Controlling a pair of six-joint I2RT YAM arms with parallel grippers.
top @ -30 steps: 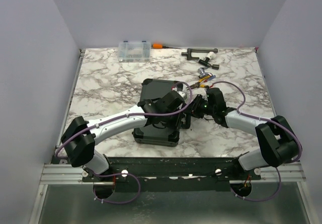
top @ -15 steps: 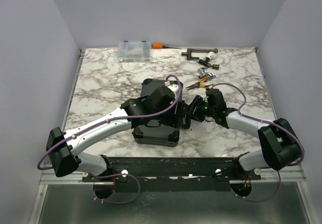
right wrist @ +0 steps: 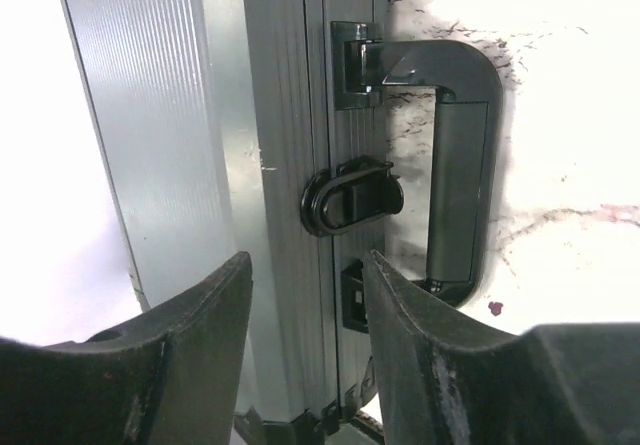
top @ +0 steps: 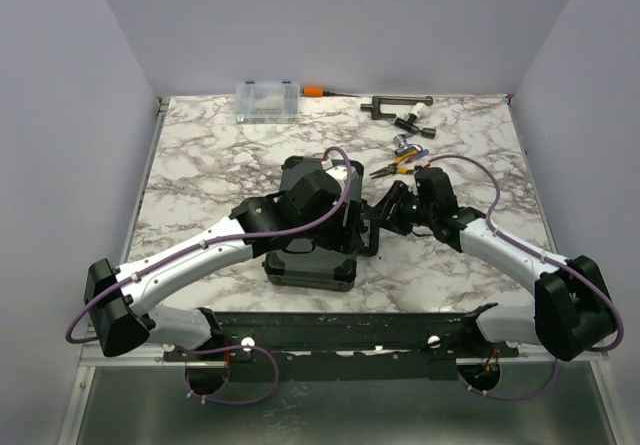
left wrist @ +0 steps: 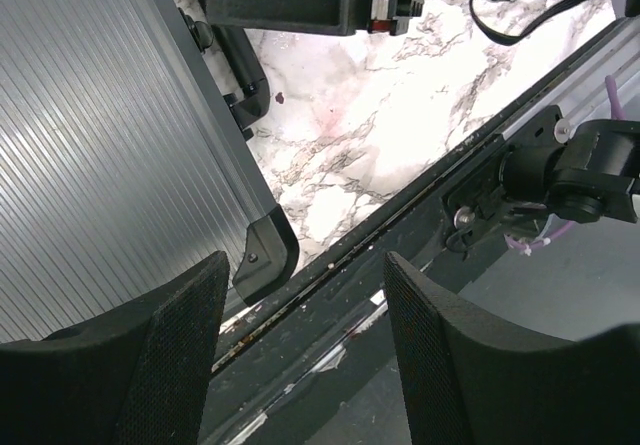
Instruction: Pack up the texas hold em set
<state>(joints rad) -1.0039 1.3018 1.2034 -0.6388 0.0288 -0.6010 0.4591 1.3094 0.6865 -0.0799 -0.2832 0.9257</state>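
**Closed briefcase (top: 305, 268) on the marble table (top: 200, 155), with both of your arms reaching over it.** Your left gripper (left wrist: 307, 270) stood with its jaws parted and nothing between them. The case's ribbed lid lay ahead of one finger, and a rounded corner of the case sat just beyond the gap. Your right gripper (right wrist: 307, 265) was likewise spread and empty, facing the case's front edge. A latch (right wrist: 352, 197) lay just beyond its gap, apart from both fingers. The handle (right wrist: 462, 165) lay farther out, past the finger on that side.
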